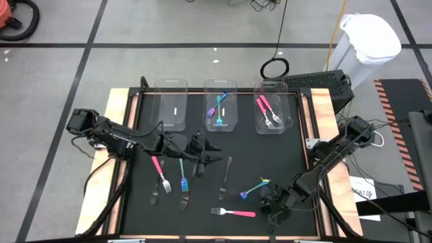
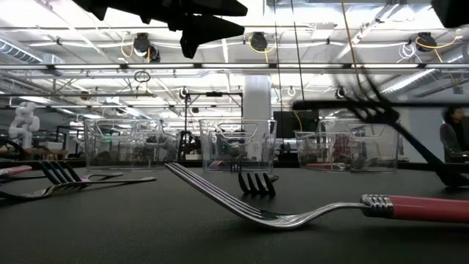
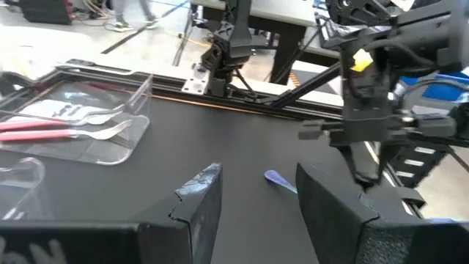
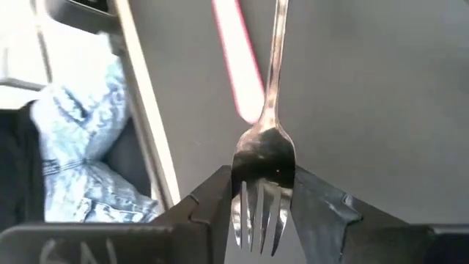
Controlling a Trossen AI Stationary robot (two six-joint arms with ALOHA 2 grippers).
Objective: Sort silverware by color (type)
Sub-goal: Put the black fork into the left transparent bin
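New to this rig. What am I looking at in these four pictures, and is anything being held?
Two dark robot arms work over a black mat. The high view looks straight down: left arm on the left, right arm on the right. The low view sits at mat level. Each wrist view looks out past that arm's own jaws. Loose forks lie on the mat, among them a pink-handled fork and a teal-handled fork. Three clear bins stand at the far edge, one holding pink forks. The right arm's jaws grip a silver fork at its tine end; the left arm's jaws stand open, empty.
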